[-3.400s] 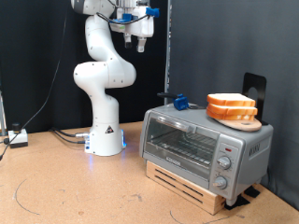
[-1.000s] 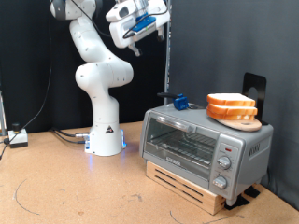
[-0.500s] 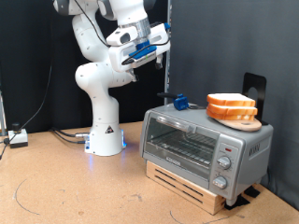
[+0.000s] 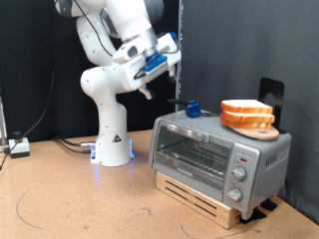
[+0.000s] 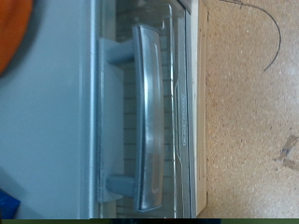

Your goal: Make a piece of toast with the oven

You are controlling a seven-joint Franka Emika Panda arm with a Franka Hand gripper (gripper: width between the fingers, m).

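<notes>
The oven (image 4: 214, 154) is a silver box on a wooden pallet at the exterior view's right, with its glass door shut. On its roof a round wooden plate (image 4: 251, 128) carries the piece of toast (image 4: 245, 107), which looks stacked on a second slice. My gripper (image 4: 171, 47) hangs in the air above and to the left of the oven, touching nothing. The wrist view looks down on the oven's roof and its door handle (image 5: 148, 112). None of my fingers show in that view, and an orange edge (image 5: 13, 33) sits in one corner.
A small blue object (image 4: 189, 107) stands on the oven's roof near its left end. Behind the oven is a black stand (image 4: 269, 92). The robot's white base (image 4: 112, 149) is left of the oven, with cables (image 4: 68, 145) trailing along the cork floor.
The arm has swung down from high up and tilted, bringing the gripper lower and closer to the oven. The oven, plate and toast have not moved.
</notes>
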